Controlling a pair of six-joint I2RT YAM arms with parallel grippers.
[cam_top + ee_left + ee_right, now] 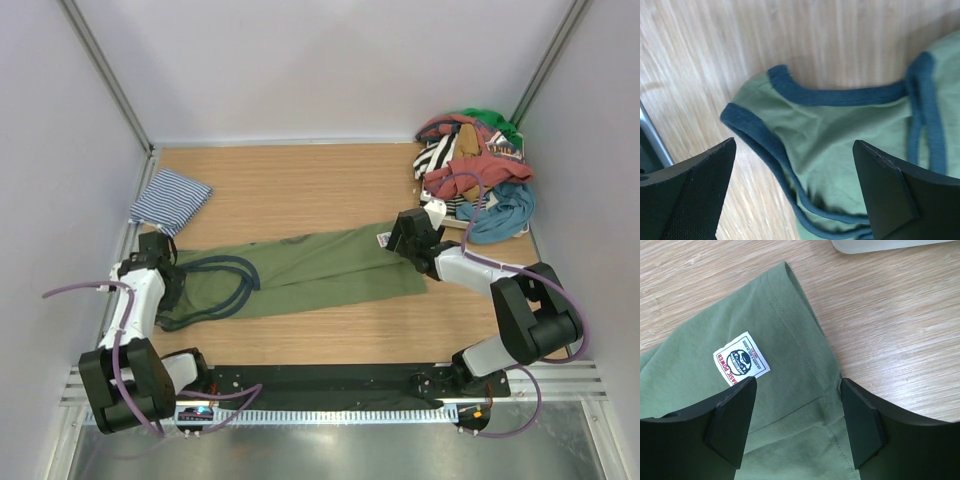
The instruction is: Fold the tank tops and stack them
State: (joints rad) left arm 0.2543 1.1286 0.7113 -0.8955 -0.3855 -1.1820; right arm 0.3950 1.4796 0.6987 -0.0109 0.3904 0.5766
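The olive green tank top [300, 270] lay stretched flat across the wooden table [300, 170], one end under each arm. From above, neither gap between the fingers could be read; the wrist cameras showed both.

The left gripper [794, 145] stood wide, nothing pinched. Between its fingers [695, 190] lay a shoulder strap edged in dark navy trim [840, 95], with bare wood beyond the fingertips.

The right gripper [799, 385] was also spread wide and held nothing. The hem corner of the tank top ran between its fingers [862, 415]. A white sewn label [741, 359] sat just ahead of the finger on the left of that view, and bare wood lay beside the other finger.

Only the overhead view took in the rest. The striped tank top [170, 200] lay folded at the far left, just beyond the left gripper, and a heap of mixed clothes [475, 175] sat in the far right corner, behind the right gripper.
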